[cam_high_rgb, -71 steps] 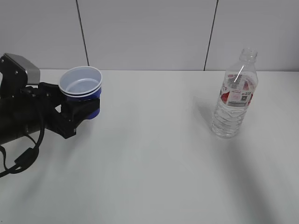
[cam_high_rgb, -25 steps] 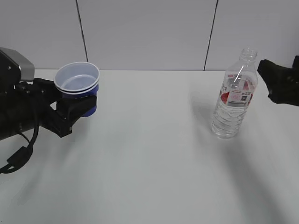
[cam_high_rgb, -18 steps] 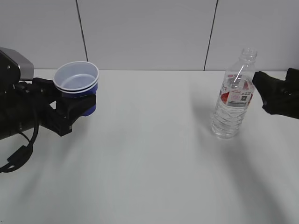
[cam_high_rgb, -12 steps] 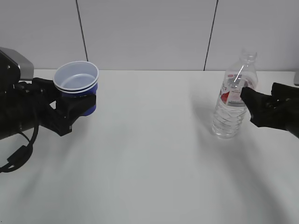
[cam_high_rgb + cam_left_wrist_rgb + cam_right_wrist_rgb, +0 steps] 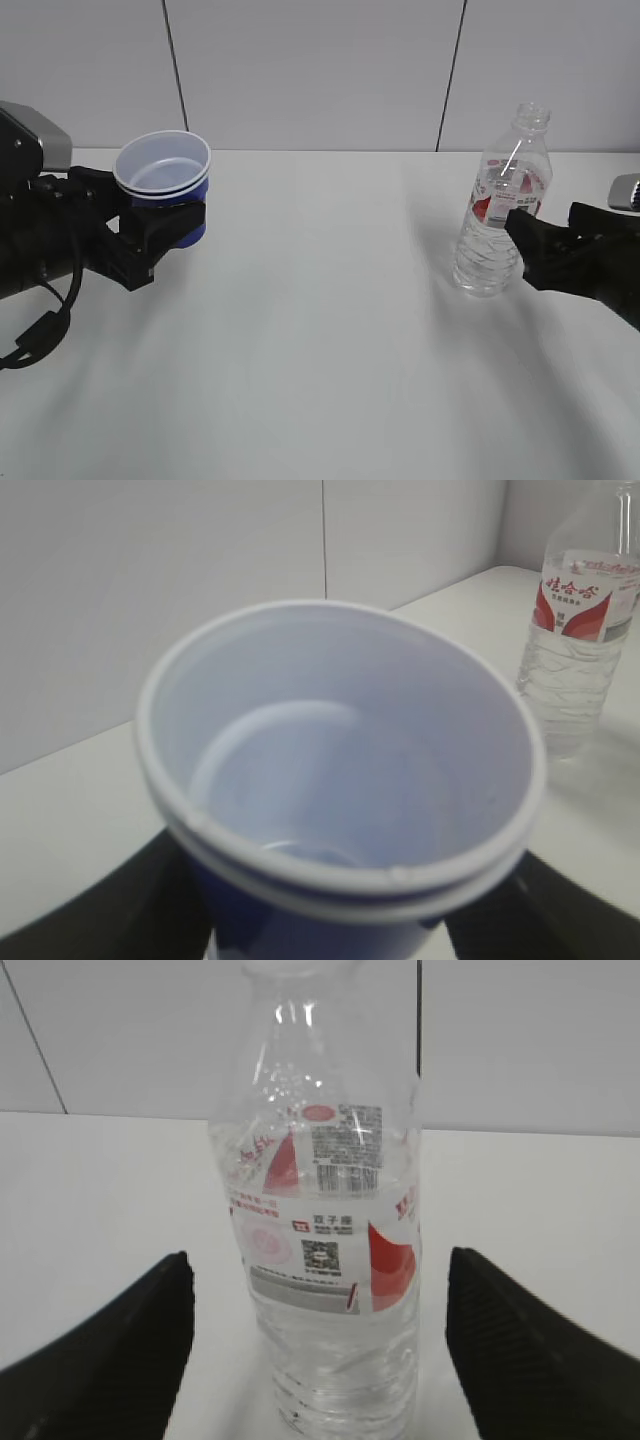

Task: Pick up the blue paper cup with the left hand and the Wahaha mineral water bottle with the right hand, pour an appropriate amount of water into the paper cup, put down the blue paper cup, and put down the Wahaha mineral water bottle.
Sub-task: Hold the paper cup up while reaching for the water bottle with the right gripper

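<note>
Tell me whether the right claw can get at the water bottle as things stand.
Probably yes: the right claw stands open, the water bottle upright just ahead of its fingertips, nothing in between.

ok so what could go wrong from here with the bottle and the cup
The bottle is tall, capless and standing free just ahead of the open right gripper; a finger nudging it before closing could tip it and spill water. The cup sits in the left gripper off the table; too tight a squeeze could crush its thin wall.
</note>
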You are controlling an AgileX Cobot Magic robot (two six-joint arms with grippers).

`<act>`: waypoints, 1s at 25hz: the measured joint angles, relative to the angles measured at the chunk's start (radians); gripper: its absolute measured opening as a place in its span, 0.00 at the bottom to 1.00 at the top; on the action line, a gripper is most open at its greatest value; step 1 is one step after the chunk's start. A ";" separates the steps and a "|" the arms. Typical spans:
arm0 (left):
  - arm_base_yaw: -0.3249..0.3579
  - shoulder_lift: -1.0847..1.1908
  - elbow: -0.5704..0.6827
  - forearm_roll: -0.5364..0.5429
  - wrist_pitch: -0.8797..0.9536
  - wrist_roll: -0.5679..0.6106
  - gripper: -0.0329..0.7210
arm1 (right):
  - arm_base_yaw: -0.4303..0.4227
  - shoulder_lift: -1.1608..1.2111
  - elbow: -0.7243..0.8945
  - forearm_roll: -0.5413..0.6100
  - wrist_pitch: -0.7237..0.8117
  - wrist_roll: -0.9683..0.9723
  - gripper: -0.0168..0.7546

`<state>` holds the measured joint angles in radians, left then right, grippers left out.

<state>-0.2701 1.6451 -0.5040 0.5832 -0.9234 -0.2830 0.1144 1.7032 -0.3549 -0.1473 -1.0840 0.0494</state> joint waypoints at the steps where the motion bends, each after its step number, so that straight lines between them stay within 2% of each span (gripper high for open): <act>1: 0.000 0.000 0.000 0.000 0.000 0.000 0.69 | 0.000 0.008 0.002 -0.011 -0.020 0.000 0.78; 5: 0.000 0.000 0.000 -0.002 0.000 0.000 0.69 | 0.000 0.024 0.012 -0.073 -0.048 0.001 0.78; 10: 0.000 0.000 0.000 -0.002 0.000 0.000 0.69 | 0.000 0.026 0.015 -0.095 -0.050 0.002 0.79; 15: 0.000 0.000 0.000 -0.003 0.000 0.000 0.69 | 0.000 0.026 0.029 -0.030 -0.056 0.000 0.87; 25: 0.000 0.000 0.000 -0.003 0.000 0.000 0.69 | 0.000 0.026 0.033 -0.010 -0.056 0.000 0.88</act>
<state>-0.2701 1.6451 -0.5040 0.5800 -0.9234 -0.2830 0.1144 1.7293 -0.3214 -0.1574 -1.1402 0.0499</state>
